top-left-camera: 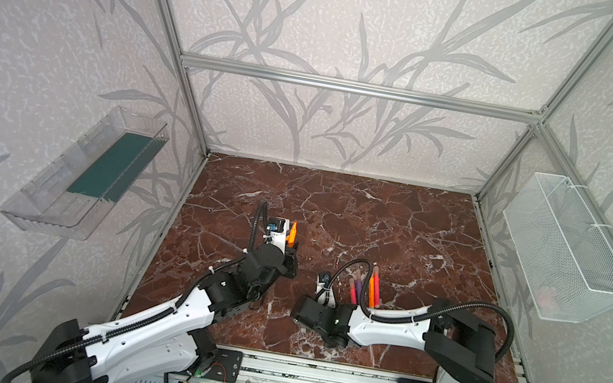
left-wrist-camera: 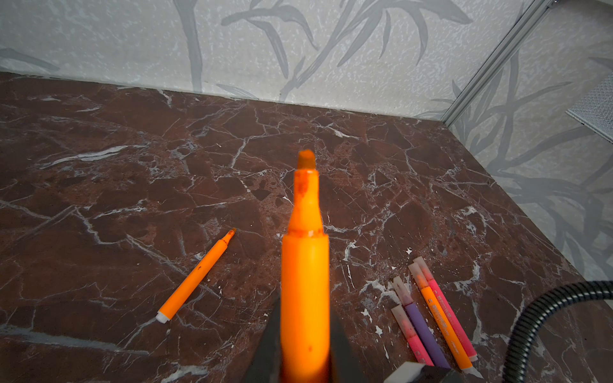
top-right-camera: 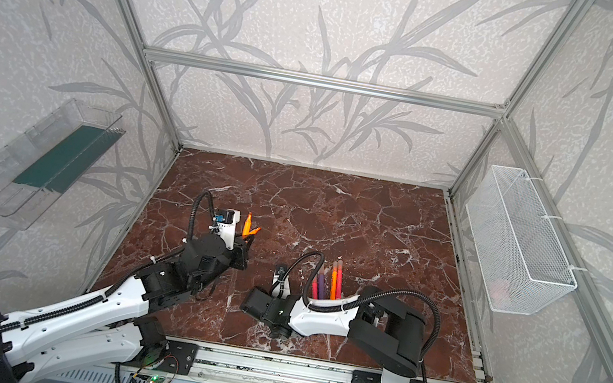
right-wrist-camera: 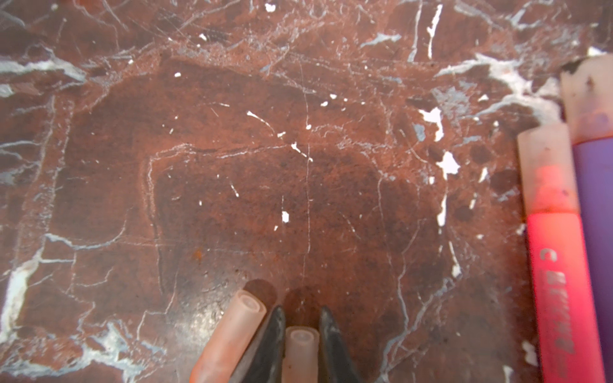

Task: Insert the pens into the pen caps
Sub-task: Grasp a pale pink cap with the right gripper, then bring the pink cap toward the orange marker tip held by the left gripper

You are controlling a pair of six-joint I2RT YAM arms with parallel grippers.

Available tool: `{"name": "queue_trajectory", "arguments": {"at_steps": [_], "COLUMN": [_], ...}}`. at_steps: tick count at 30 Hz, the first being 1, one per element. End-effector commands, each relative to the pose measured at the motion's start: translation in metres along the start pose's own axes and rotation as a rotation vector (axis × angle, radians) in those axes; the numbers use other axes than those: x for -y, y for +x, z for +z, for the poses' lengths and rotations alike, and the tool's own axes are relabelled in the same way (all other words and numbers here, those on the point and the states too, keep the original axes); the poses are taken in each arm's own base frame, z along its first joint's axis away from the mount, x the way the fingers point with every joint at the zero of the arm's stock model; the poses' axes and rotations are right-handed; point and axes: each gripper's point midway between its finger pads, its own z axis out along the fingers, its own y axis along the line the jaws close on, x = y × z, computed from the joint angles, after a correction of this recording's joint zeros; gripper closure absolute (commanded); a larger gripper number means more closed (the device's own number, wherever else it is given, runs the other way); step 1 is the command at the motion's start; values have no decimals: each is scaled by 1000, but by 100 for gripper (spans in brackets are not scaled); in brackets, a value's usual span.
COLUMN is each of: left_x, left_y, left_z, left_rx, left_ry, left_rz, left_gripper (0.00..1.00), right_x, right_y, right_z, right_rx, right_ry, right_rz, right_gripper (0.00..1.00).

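A dark red marble tabletop [top-left-camera: 375,221] fills the scene, with two white-and-black robot arms reaching over it from the near edge.

Near the table's middle, the left gripper [left-wrist-camera: 305,331] is closed on the lower barrel of an uncapped orange pen [left-wrist-camera: 305,265], with the chisel tip pointing up and away from the jaws. A second orange pen [left-wrist-camera: 195,278], also uncapped, lies flat on the marble close by. Four capped pens [top-left-camera: 371,288] lie side by side to the right, just beyond the right arm: pink, purple, orange, pink.

Seen from its wrist camera, the right gripper [right-wrist-camera: 301,318] is clamped on a small translucent pink cap [right-wrist-camera: 300,351]. The cap's open mouth faces back toward the wrist camera. A spare cap [right-wrist-camera: 229,335] lies against the outside of one finger.

You should expect the pens to be light, stiff and smooth. The round barrel may twist or slide in the jaws when you push on it, so hold it mid-barrel or lower. The felt tip looks soft and could squash or smear if it meets the cap's rim off-centre. The cap is tiny and probably slightly pliant. Grip it near the closed end and keep the mouth clear.
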Motion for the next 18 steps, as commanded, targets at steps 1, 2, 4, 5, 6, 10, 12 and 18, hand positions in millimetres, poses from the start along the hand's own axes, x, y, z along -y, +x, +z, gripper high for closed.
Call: {"name": "queue_trajectory", "arguments": {"at_steps": [1,2,4,5,6,10,12,18], "left_x": [-4,-3,-3,-3,-2,-2,0,14], "left_y": [0,0,0,0,0,1,1,5], "left_z": [-3,-3,-3,-3,-3,-2,-2,-6], "left_rx": [8,8,6,6,5,3,0,-89], "left_ry": [-6,-3,-1,-1,1,5,12,65], "left_rz": [-17,-17,-16,-18,-17,-17,-18,-95], "left_gripper": [100,100,100,100,100,100,100,100], "right_x": [22,24,30,31,34,50,56,83], "right_y": [15,13,8,1,-3,-24,-35,-71], "right_z": [0,-3,-10,-19,-24,-50,-64,-113], "right_rx": [-46,-36,-11,12,29,120,172,342], "right_ry": [41,38,38,24,19,-2,-29,-109], "right_rz": [-3,5,20,37,47,100,132,244], "right_gripper": [84,84,84,84,84,85,85,87]}}
